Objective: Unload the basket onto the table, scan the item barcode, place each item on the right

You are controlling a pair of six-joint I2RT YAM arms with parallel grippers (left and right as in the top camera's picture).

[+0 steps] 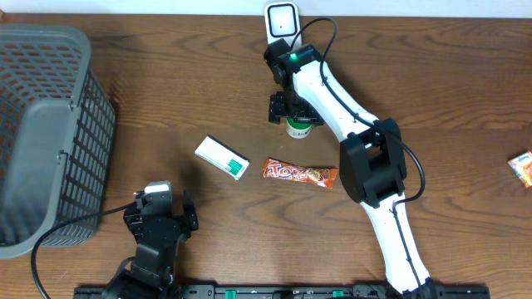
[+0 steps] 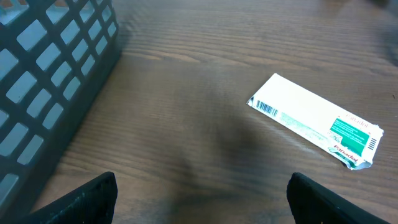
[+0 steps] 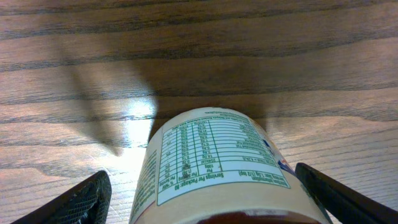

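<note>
The item at hand is a small round tub [image 3: 211,155] with a cream-coloured side wall. A white nutrition panel printed in green faces the right wrist camera, a dab of blue and red shows at its right edge, and no barcode can be made out on that face. From overhead its top looks green, and it stands on the wooden table [image 1: 166,83] just below the white barcode scanner [image 1: 281,21] at the far edge, partly under the right arm.

The right gripper [image 3: 202,172] has its jaws spread wide to either side of the tub. The left finger [image 3: 87,199] stands clear of the wall with bare wood showing between them. The other finger sits close to the tub's right side, and whether it touches cannot be told.

The left gripper [image 2: 202,180] hangs low at the near-left of the table, jaws wide apart with only bare wood between them. Ahead of it lies a flat white carton with a green panel [image 2: 314,121], its barcode turned upward at one end.

Just beside that carton, nearer the middle, lies an orange-red candy bar wrapper [image 1: 301,174]. A grey mesh basket [image 1: 91,141] fills the left side. A small orange packet [image 1: 522,169] sits at the right edge, well apart from the rest.
</note>
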